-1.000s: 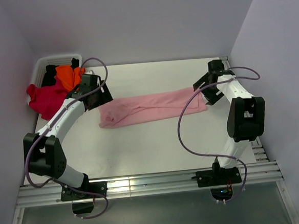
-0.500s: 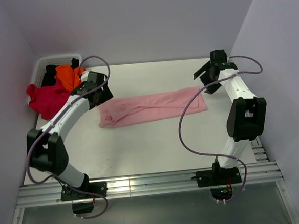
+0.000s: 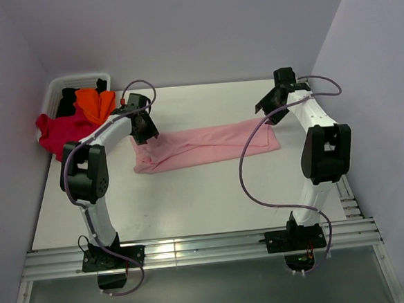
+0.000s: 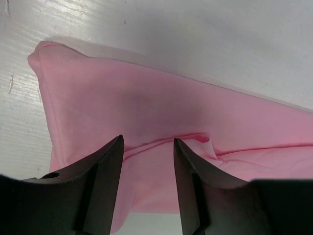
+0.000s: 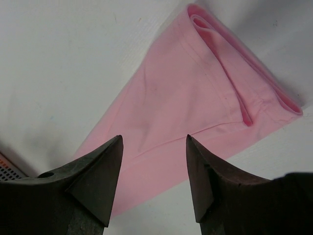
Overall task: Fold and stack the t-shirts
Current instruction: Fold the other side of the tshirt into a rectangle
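Note:
The light pink t-shirt (image 3: 201, 146) lies folded into a long strip across the middle of the white table (image 3: 191, 201). It also shows in the left wrist view (image 4: 161, 122) and the right wrist view (image 5: 195, 98). My left gripper (image 3: 145, 133) is open and empty, just above the strip's left end (image 4: 147, 142). My right gripper (image 3: 265, 112) is open and empty, above the strip's right end (image 5: 154, 139). The crimson shirt (image 3: 61, 133), orange shirt (image 3: 93, 103) and black shirt (image 3: 67, 104) are heaped in and over a basket at the far left.
A white basket (image 3: 57, 85) stands at the table's far left corner, with shirts spilling over its near side. Purple cables loop from both arms. Grey walls close in the left, back and right. A metal rail (image 3: 195, 249) runs along the near edge.
Both grippers have swung inward toward the far edge of the pink strip. The left arm has straightened over the strip's left end. The pink shirt has not moved.

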